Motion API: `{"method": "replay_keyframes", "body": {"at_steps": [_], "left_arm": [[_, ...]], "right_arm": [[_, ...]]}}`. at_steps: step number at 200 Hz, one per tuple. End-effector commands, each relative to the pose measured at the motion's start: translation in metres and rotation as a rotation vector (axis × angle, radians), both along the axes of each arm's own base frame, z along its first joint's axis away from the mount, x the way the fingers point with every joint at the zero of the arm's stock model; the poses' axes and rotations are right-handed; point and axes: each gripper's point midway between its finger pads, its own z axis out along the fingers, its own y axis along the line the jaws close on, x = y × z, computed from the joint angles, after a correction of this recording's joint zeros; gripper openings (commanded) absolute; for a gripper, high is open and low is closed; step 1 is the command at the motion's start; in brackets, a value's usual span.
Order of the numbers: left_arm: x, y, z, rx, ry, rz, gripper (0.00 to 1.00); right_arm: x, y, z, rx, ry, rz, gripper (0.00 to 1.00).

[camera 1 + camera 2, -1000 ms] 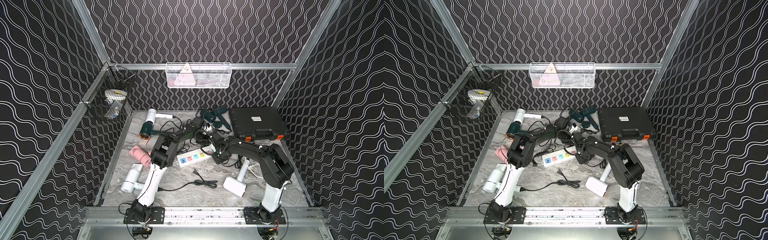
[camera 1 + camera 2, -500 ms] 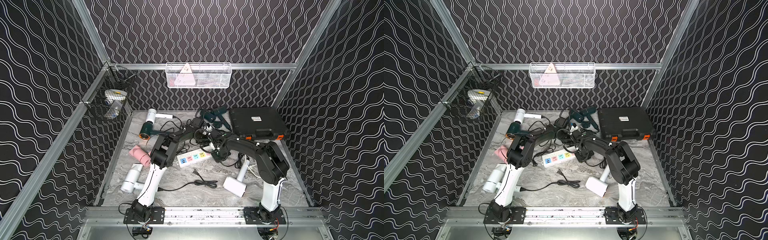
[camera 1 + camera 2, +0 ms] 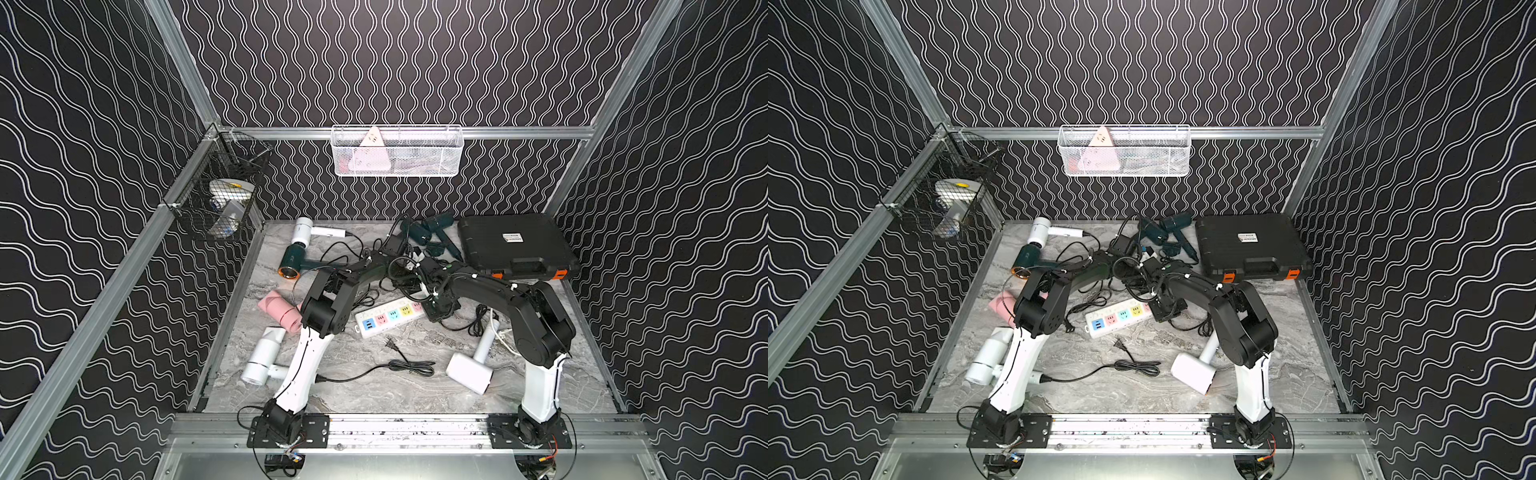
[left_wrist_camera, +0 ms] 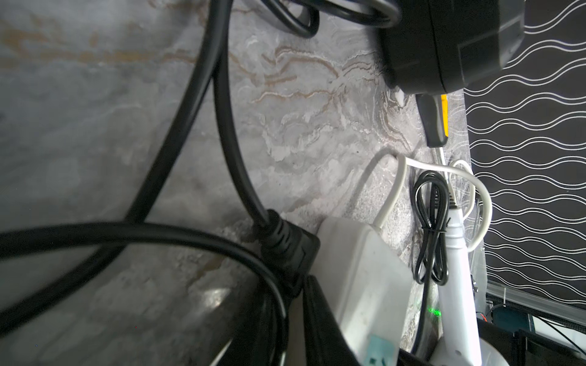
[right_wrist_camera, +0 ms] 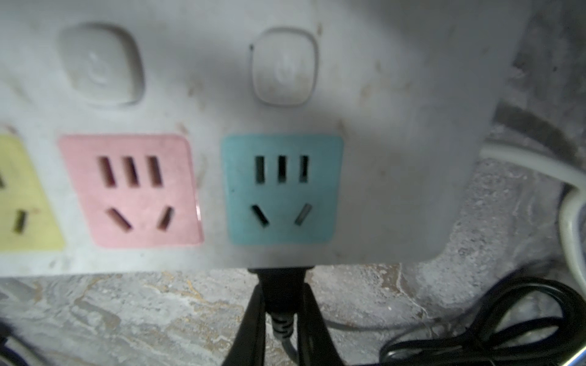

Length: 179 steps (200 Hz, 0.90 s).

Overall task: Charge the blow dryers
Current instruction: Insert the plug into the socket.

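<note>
Several blow dryers lie around the white power strip (image 3: 390,316): a white one (image 3: 302,230) and a copper-ringed teal one (image 3: 293,262) at the back left, a pink one (image 3: 280,309), white ones at the front left (image 3: 262,361) and front right (image 3: 469,370), and teal ones (image 3: 428,230) at the back. My right gripper (image 5: 280,285) is shut on a black plug (image 5: 280,294) that butts against the strip's long side below the teal socket (image 5: 282,190). My left gripper (image 4: 299,285) pinches the end of a black plug (image 4: 288,250) beside the strip's cord end (image 4: 364,269).
A black case with orange latches (image 3: 515,249) fills the back right. Tangled black cords (image 3: 399,266) lie around both wrists. A loose plug and coiled cord (image 3: 409,365) lie in front of the strip. Wire baskets hang on the back wall (image 3: 397,151) and left wall (image 3: 220,203).
My right arm's elbow has shifted slightly left, with its gripper staying at the strip's right end. The strip has shifted slightly and the dryers have not moved.
</note>
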Motion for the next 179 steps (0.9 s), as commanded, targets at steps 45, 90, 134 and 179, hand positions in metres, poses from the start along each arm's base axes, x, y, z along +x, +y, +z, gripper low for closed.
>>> {"method": "replay_keyframes", "body": {"at_steps": [45,90,134,179], "left_arm": [[-0.062,0.009,-0.047,0.158,0.222,-0.048,0.19],[-0.064,0.009,-0.047,0.162,0.217,-0.052,0.17],[-0.038,0.011,-0.022,0.188,0.151,-0.032,0.19],[0.005,0.029,0.002,0.162,0.102,0.063,0.25]], "right_arm": [[0.067,0.042,0.023,0.153,-0.256,-0.05,0.0],[0.058,0.04,0.016,0.155,-0.23,-0.04,0.0],[0.04,0.014,0.003,0.072,-0.205,-0.052,0.08],[0.025,0.003,0.004,0.069,-0.198,-0.048,0.28]]}}
